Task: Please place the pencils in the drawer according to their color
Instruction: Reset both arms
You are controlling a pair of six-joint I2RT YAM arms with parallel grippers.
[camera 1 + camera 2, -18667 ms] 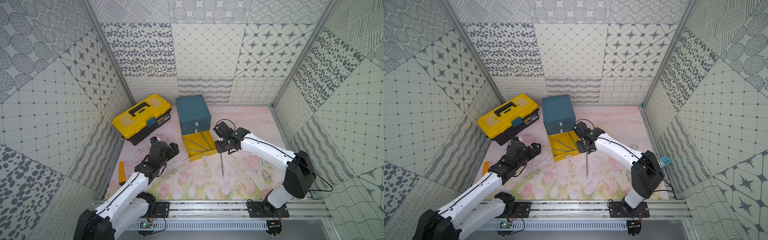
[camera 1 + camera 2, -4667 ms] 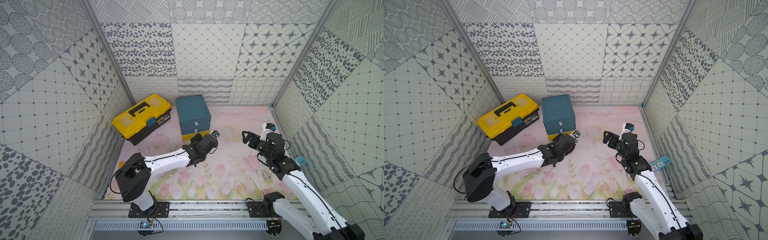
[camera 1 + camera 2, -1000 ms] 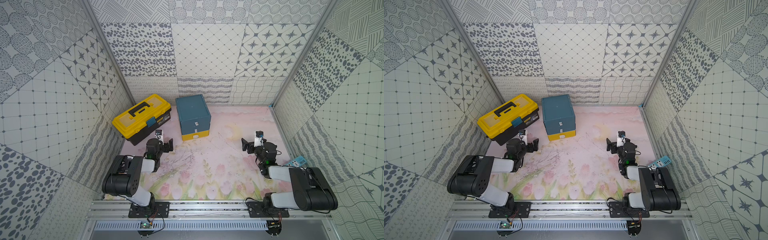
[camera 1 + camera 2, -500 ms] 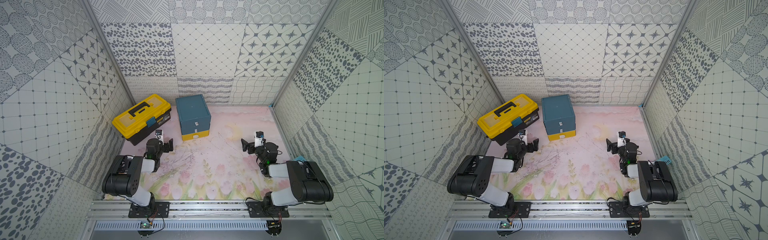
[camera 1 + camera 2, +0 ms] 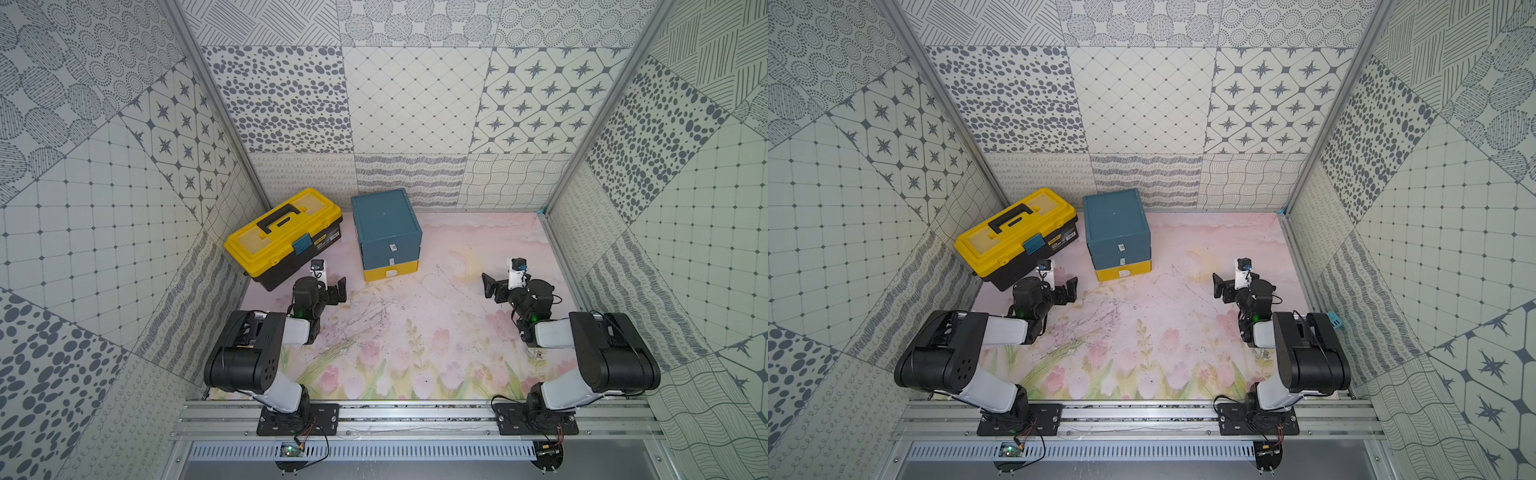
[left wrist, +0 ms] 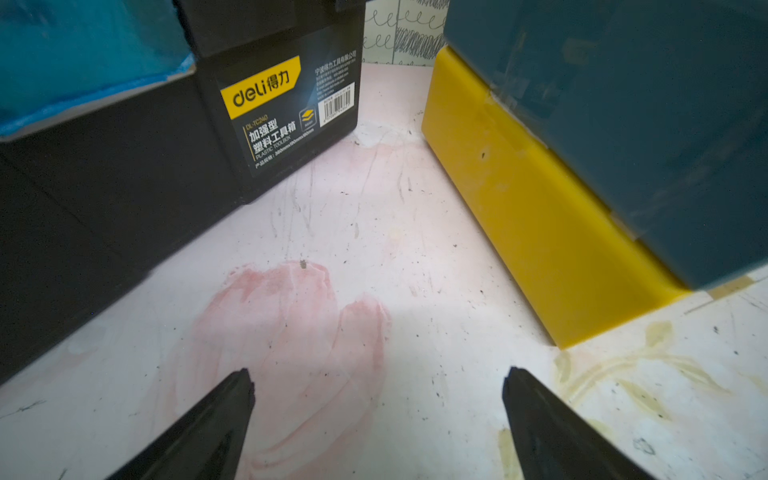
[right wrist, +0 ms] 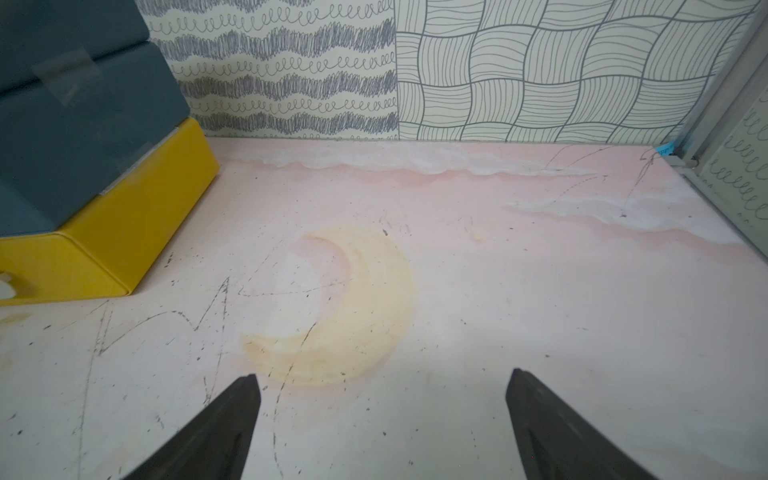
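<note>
The drawer stands at the back of the mat with all three of its drawers shut, the lowest one yellow. No pencils show in any view. My left gripper rests low in front of the toolbox, its jaws wide apart and empty. My right gripper sits low at the right of the mat, also open with only bare mat between its fingers. Both arms are folded back over their bases.
A yellow-lidded black toolbox stands left of the drawer, close to my left gripper. Patterned walls enclose the mat on three sides. A metal rail runs along the front. A small white tangle lies by the right arm.
Long before now the yellow drawer stood open with pencils in it; it is now shut. Both arms have since folded back. Over the last second only the right arm settled slightly.
</note>
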